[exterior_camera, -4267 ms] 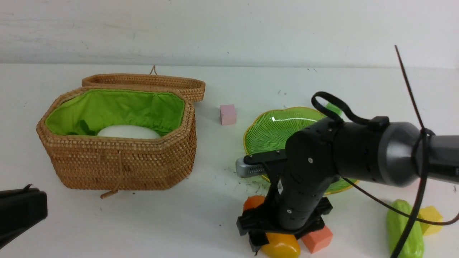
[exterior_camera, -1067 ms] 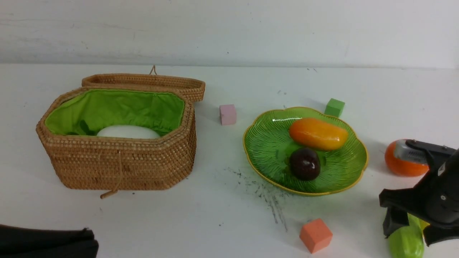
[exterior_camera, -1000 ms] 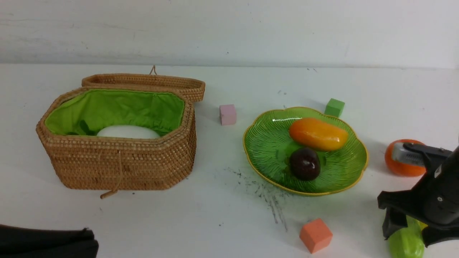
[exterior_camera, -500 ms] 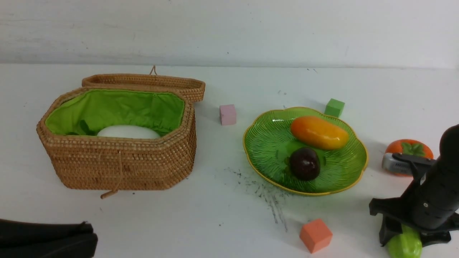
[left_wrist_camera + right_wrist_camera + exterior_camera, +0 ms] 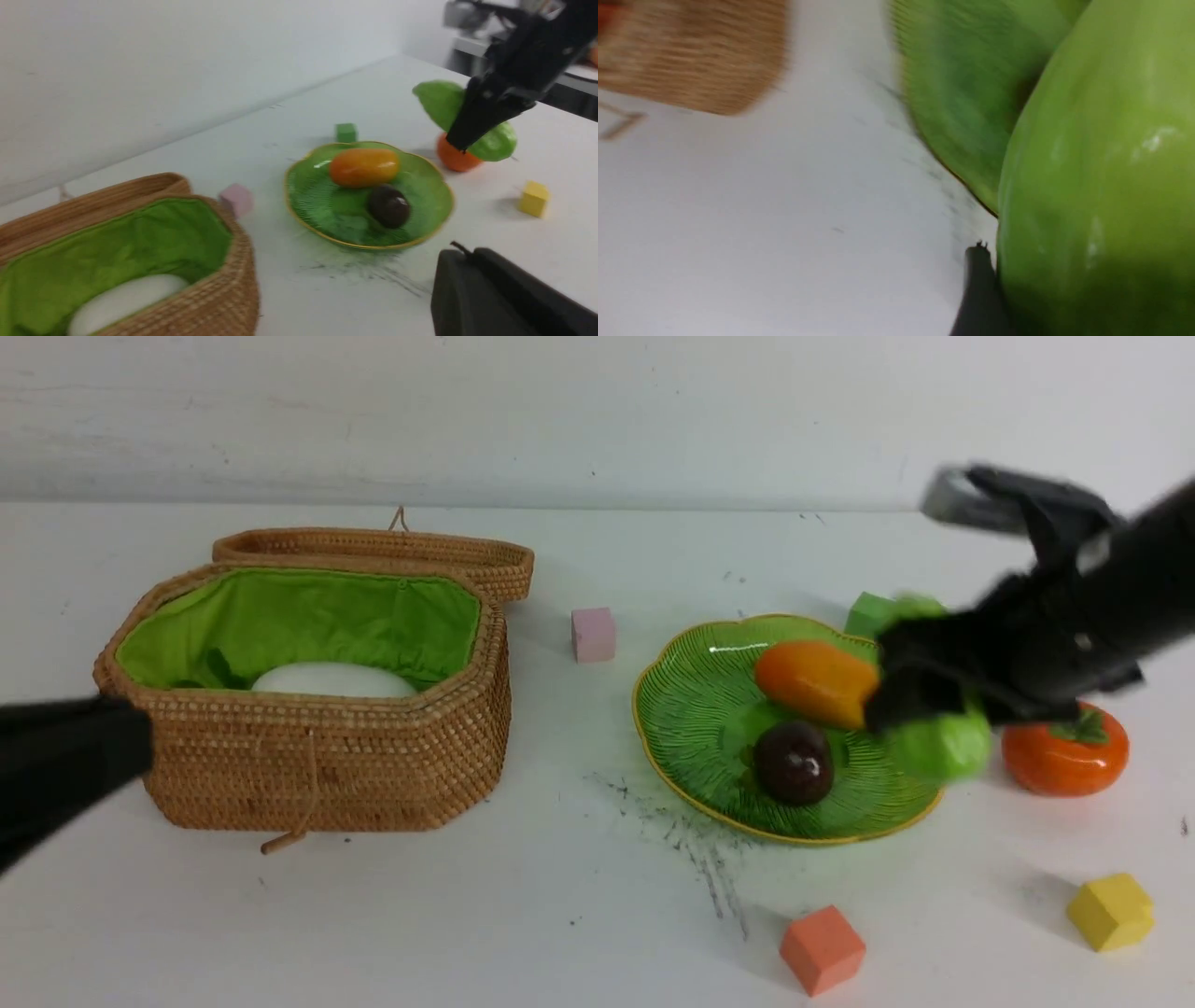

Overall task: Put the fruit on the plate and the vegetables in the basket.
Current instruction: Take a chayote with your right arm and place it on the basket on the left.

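Note:
My right gripper is shut on the light green cucumber and holds it in the air over the right edge of the green plate. The cucumber fills the right wrist view, pressed against one black finger. On the plate lie the orange-yellow mango and the dark mangosteen. To the plate's right, the persimmon sits on the table. At the left, the wicker basket holds the white radish. My left gripper is shut and empty, held up beside the basket.
Foam cubes lie about: pink between basket and plate, green behind the plate, orange at the front, yellow at the front right. The basket's lid lies open behind it. A white wall bounds the table's far side.
My right gripper closed on the cucumber at the front right and carried it up and leftward, over the plate's right edge, which uncovered the yellow cube. My left arm rose beside the basket.

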You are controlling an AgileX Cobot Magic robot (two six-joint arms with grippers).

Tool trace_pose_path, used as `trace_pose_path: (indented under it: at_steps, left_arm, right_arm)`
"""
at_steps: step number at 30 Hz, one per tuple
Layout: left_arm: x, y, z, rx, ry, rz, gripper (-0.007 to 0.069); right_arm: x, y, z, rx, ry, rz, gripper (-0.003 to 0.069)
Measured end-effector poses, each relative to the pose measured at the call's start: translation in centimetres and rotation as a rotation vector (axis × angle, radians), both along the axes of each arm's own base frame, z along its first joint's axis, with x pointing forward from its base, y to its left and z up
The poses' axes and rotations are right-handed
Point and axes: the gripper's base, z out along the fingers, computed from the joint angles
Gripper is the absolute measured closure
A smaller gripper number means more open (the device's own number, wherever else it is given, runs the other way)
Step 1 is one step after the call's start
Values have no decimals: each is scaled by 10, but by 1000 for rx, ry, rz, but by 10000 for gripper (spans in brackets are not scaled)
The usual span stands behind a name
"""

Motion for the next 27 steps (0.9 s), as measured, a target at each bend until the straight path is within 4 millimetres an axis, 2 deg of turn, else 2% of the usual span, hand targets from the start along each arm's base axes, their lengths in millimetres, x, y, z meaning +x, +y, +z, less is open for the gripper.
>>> trace_pose_path:
  at_steps: [1,2,5,7,10,12,13,14,15,16,18,20,22,25,27]
  left_arm:
    - [0,0,0,10,-2,4,629]
    - [3,5,0,-15,10,62,629]
    - [6,12,-2,-32,40,161,629]
    - [8,18,-3,-44,63,229,628]
    - [10,24,-5,-67,91,304,627]
    - [10,27,-6,-91,112,343,627]
    - [10,27,-6,-91,113,346,627]
    - [10,28,-7,-88,120,359,627]
    - [10,28,-7,-90,124,360,626]
    - [10,28,-8,-88,132,365,624]
    - [10,28,-8,-93,139,367,624]
    - [10,28,-9,-93,143,368,622]
    - [10,28,-9,-92,146,368,621]
    - [10,28,-10,-90,152,368,620]
    - [10,28,-10,-89,152,368,619]
  right_arm:
    - [0,3,5,6,-17,13,225]
    - [5,31,28,37,-111,115,225]
    - [20,82,53,82,-237,264,225]
    - [27,115,58,102,-297,345,225]
    - [43,160,55,121,-384,426,225]
    - [55,190,37,119,-429,474,225]
    - [57,192,36,118,-434,475,225]
    - [63,209,26,115,-478,504,225]
    - [64,213,20,111,-474,509,225]
    - [71,227,8,108,-504,526,225]
    - [78,240,-13,100,-509,532,225]
    - [83,245,-26,98,-512,524,208]
    - [86,248,-34,96,-511,517,162]
    - [88,248,-38,81,-507,521,19]
    - [86,246,-32,81,-514,524,-12]
